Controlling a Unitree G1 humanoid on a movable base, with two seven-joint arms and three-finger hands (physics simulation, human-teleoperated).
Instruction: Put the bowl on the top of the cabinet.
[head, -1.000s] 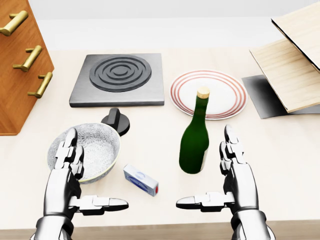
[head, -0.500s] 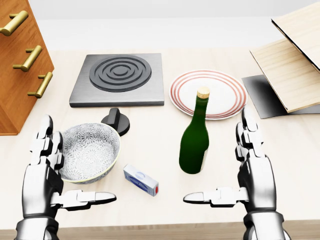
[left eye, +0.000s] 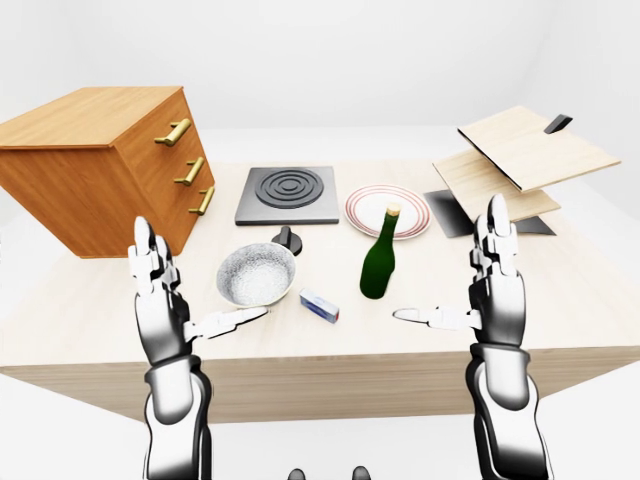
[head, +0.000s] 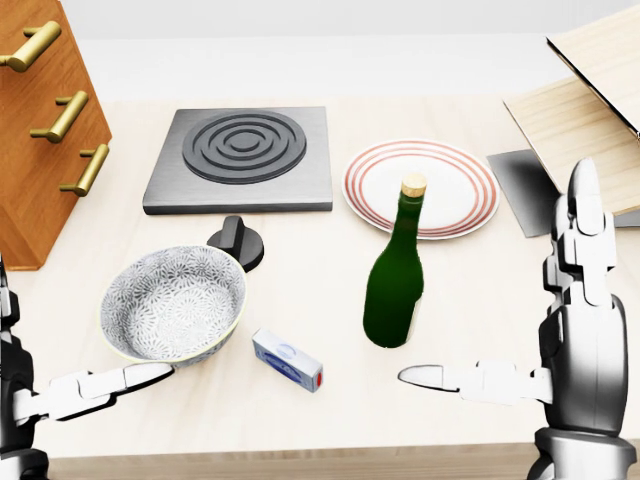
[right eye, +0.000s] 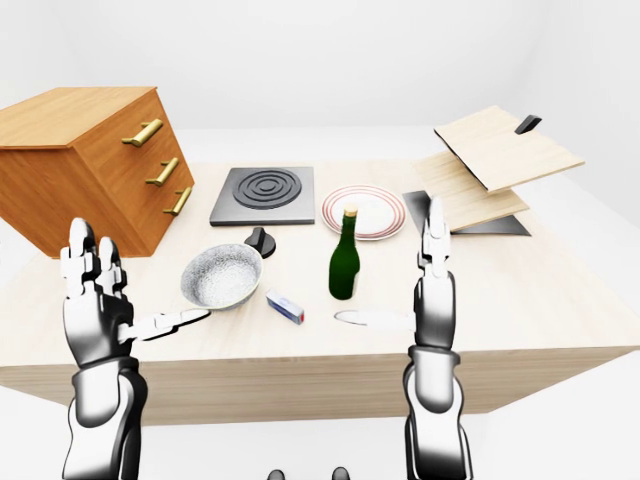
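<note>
Left hand (left eye: 160, 300) spread open, thumb beside bowl (head: 173, 304) rim.

The head view looks steeply down, close over the table (head: 300, 415); both eye views sit farther off, also looking down at it, sharing the cabinet (left eye: 95, 165), stove plate (left eye: 288, 194) and bottle (left eye: 379, 260)

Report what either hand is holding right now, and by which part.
Nothing is held. The left hand and right hand are both open, fingers spread, on either side of the bowl and bottle, touching neither.
</note>
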